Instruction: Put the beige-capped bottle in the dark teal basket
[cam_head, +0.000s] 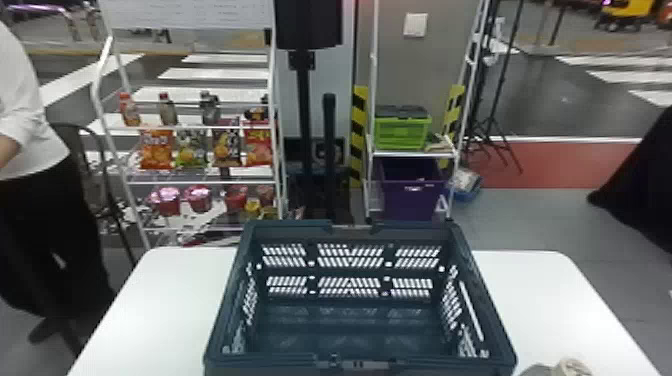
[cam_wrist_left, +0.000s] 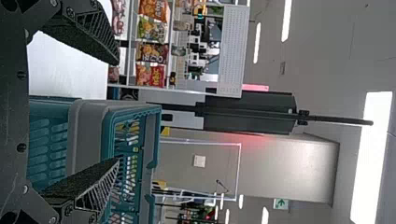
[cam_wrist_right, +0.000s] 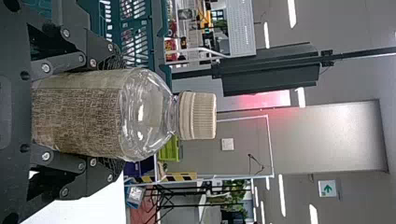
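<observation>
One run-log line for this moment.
right tool: closed on bottle, right of basket | left tool: open | basket: on table, bottle not inside

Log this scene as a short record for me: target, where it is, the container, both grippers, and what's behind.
target: clear plastic bottle with ribbed beige cap
target place: outside the basket, to its right
container: dark teal slatted plastic basket on a white table
right gripper: closed around the bottle's sides
left gripper: open, holding nothing
behind: white metal rack with snack bags; bright green crate on another stand
status: bottle not yet in basket
</observation>
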